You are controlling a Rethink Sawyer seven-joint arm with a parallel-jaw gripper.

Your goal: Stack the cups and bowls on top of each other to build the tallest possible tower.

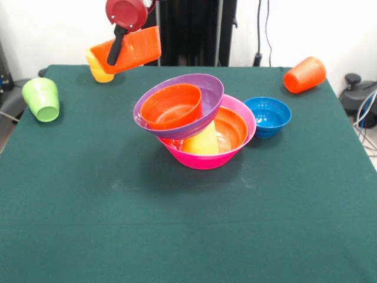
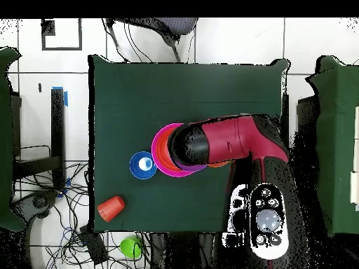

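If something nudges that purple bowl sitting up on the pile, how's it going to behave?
The purple bowl sits tilted, propped on a yellow cup inside the pink bowl, so a nudge would probably tip or slide it. It looks like glossy plastic, likely slippery and light. The small orange bowl inside would probably shift too.

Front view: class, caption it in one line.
Gripper lifts a small orange bowl behind the tilted tower.

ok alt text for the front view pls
A red and black arm's tool holds a small orange bowl tilted above a green table. Mid-table a pink bowl carries a leaning pile: large orange bowl, yellow cup, purple bowl. Loose cups and a blue bowl lie around.
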